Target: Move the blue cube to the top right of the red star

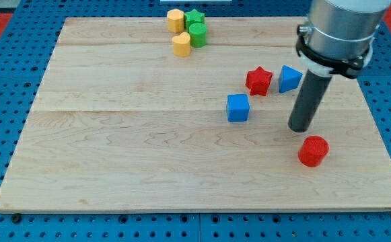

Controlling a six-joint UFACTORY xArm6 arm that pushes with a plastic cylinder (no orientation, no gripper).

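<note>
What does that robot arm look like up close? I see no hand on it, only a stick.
No hand, right. The arm enters at the view's top right as a thick grey metal cylinder with a black band and a pale ring beneath it. From that hangs a straight, dark, round rod, plain and unmarked. My tip is its blunt lower end, between the blue cube and the red cylinder. No cables show.

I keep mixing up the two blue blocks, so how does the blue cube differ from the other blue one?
The blue cube is square-faced, while the blue triangular block is a wedge with a pointed corner. The cube lies toward the view's bottom left of the red star, apart from it; the triangular block sits at the star's right, almost touching. My tip is nearer the triangular block. Both share one blue.
</note>
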